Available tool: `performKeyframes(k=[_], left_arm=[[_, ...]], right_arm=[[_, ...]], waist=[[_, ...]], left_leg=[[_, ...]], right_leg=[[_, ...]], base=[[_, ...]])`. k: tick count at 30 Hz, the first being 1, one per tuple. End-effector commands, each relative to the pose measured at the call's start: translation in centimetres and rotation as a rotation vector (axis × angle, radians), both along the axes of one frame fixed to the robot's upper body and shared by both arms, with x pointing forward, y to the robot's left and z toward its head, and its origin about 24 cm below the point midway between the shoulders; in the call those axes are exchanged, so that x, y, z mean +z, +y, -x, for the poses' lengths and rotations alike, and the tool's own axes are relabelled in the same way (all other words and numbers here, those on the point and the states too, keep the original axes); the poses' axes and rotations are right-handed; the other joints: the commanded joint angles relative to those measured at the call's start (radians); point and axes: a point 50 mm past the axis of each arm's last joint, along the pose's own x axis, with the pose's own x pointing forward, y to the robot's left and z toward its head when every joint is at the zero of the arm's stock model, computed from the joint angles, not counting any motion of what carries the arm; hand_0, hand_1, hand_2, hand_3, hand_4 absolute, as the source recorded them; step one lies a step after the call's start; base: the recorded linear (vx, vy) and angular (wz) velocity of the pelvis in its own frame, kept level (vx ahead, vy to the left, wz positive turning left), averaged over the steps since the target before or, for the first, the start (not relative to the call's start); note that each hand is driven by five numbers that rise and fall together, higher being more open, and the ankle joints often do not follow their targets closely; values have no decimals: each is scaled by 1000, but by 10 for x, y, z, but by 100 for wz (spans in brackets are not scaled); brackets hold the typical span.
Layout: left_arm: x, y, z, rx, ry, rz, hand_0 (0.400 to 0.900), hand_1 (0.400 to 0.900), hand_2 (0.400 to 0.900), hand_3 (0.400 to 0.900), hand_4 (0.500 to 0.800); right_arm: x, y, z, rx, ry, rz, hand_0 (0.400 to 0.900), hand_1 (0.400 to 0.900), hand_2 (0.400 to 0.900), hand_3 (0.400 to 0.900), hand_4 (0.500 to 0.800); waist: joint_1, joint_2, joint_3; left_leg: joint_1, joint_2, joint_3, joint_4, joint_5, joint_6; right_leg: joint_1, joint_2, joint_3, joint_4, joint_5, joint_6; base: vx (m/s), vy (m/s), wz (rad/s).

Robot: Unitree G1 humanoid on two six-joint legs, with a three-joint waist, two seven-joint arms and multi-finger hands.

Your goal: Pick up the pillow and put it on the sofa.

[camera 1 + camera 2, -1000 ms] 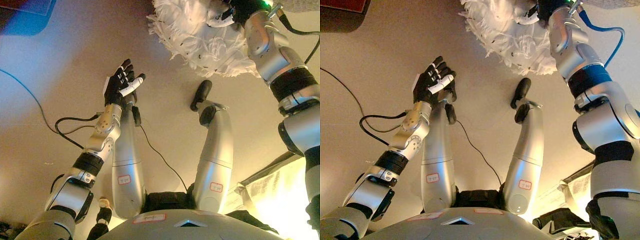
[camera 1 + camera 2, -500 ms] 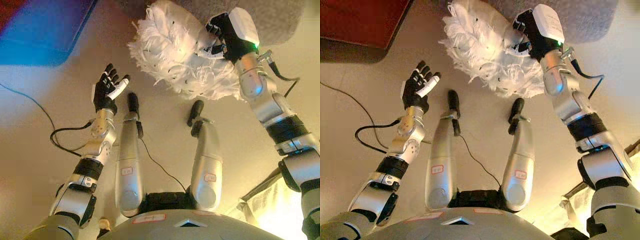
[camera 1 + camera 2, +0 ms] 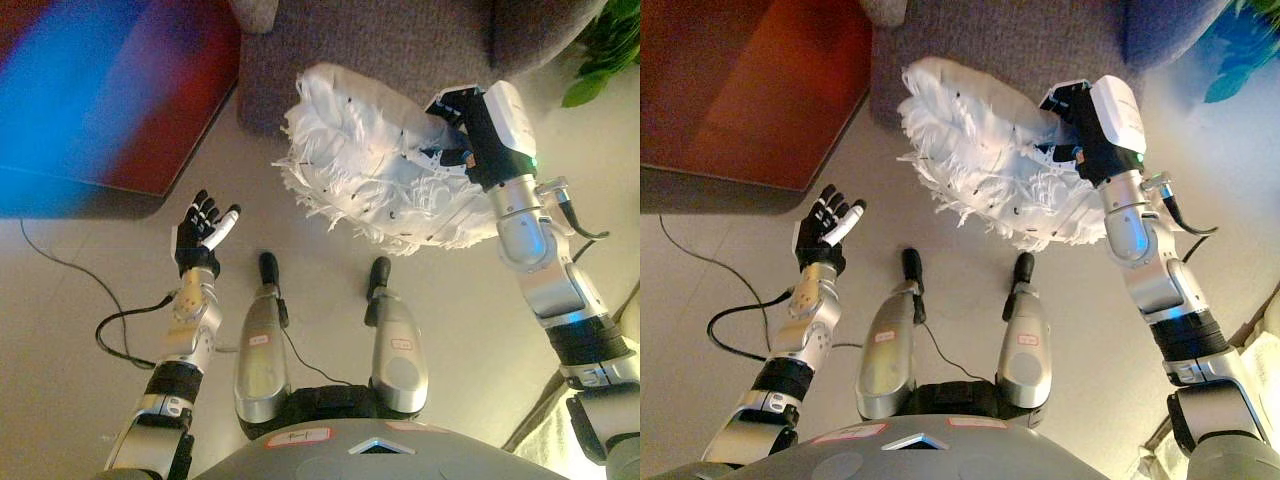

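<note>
left hand (image 3: 202, 232) idle, fingers spread, holding nothing, out over the floor (image 3: 90, 330) well clear of the load. red-topped furniture (image 3: 750, 90) upper left, not in the way.

pillow (image 3: 375, 165) is airborne, feathery white, its top edge overlapping the grey sofa (image 3: 400, 50) front in view; can't tell if it's touching the sofa yet. most of it looks to hang over floor, not seat.

right hand (image 3: 455, 145) has its fingers curled into the pillow's right edge, single-sided pinch.

risks, my read:
- one-edge grip on a soft, floppy thing: it could sag or peel out
- letting go now likely drops it down the sofa front
- fringe could snag on the fingers at release
</note>
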Motion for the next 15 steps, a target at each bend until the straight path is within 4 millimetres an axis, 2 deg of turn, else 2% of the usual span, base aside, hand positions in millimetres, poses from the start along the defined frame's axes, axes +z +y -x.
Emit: performKeyframes(k=[1,9,15], left_arm=[[-8,10,21,-35,24,-72,900,900,900,900,800],[-25,17,44,-22,111,-44,900,900,900,900,800],[-29,15,51,-56,132,-17,900,900,900,900,800]], right_arm=[[86,8,22,179,-412,-127,400,400,400,400,500],[99,-13,16,130,-387,-124,400,400,400,400,500],[121,-34,-19,20,-315,-78,400,400,400,400,500]], waist=[[11,-23,-254],[39,-39,-320],[71,-59,-329]], left_leg=[[75,26,-8,-55,-29,-45],[136,36,1,-116,-14,-53],[142,42,-7,-148,3,-57]], right_leg=[[60,-18,-20,-104,96,54],[129,-7,-50,-162,106,53],[136,3,-66,-162,99,46]], base=[[123,5,4],[91,-2,10],[47,-18,13]])
